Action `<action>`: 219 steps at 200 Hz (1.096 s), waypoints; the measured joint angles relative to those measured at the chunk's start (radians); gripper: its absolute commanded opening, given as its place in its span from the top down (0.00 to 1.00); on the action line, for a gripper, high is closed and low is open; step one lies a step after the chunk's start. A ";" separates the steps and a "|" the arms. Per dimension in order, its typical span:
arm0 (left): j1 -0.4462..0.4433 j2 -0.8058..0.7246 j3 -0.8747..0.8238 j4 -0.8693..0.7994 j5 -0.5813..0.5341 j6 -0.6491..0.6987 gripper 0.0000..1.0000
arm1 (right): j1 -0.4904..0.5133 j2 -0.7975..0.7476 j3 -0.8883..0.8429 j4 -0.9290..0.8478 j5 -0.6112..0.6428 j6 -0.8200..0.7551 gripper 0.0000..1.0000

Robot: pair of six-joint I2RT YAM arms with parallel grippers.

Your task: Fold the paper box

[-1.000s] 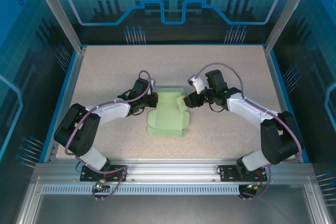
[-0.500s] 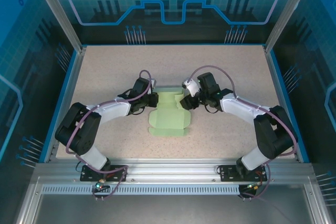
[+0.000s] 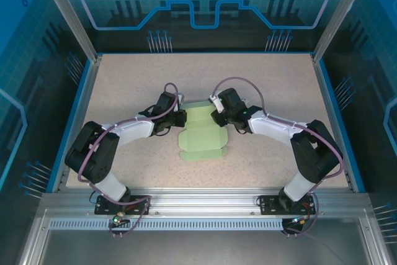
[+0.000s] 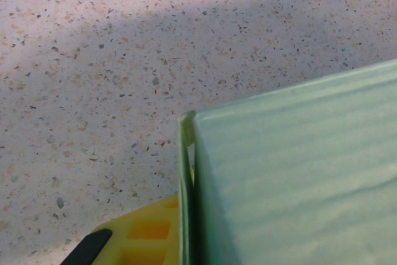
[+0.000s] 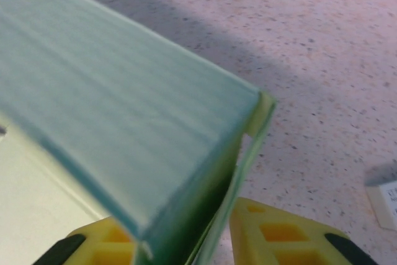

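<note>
Left gripper (image 3: 180, 118): pinching the paper box (image 3: 201, 138) at its left edge.
Right gripper (image 3: 216, 118): straddling the right flap; can't tell if it's gripping.

**Even light overhead, soft close-ups at the wrists**

From the top camera I get a bright, even picture. The light falls from above, and only short, soft shadows lie on the speckled counter (image 3: 124, 85). The blue side panels (image 3: 25, 91) carry faint reflections, and the frame posts (image 3: 65, 13) splay outward toward the corners.

On my left wrist feed a broad shadow band crosses the counter. The speckles stay sharp there, but the paper box (image 4: 298, 178) sits too close and looks soft.

On the right wrist feed the paper box is smeared and streaky, its underside dark, and the counter behind is mildly blurred.
</note>
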 measured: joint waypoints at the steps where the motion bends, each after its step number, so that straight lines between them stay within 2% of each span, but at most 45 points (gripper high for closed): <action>1: 0.000 0.000 0.000 0.000 0.000 0.000 0.86 | 0.001 0.001 0.001 0.000 0.004 0.000 0.77; 41: 0.000 0.000 0.000 0.005 0.009 0.000 0.86 | 0.038 0.045 0.041 -0.021 0.167 0.097 0.88; 91: -0.001 0.000 0.000 0.006 0.012 -0.001 0.86 | 0.080 0.116 0.113 -0.087 0.323 0.198 0.88; 168: -0.008 0.004 0.000 0.006 0.027 0.000 0.86 | 0.103 0.195 0.192 -0.187 0.443 0.267 0.87; 219: -0.008 0.013 0.000 0.003 0.025 0.000 0.86 | 0.103 0.203 0.201 -0.203 0.422 0.256 0.79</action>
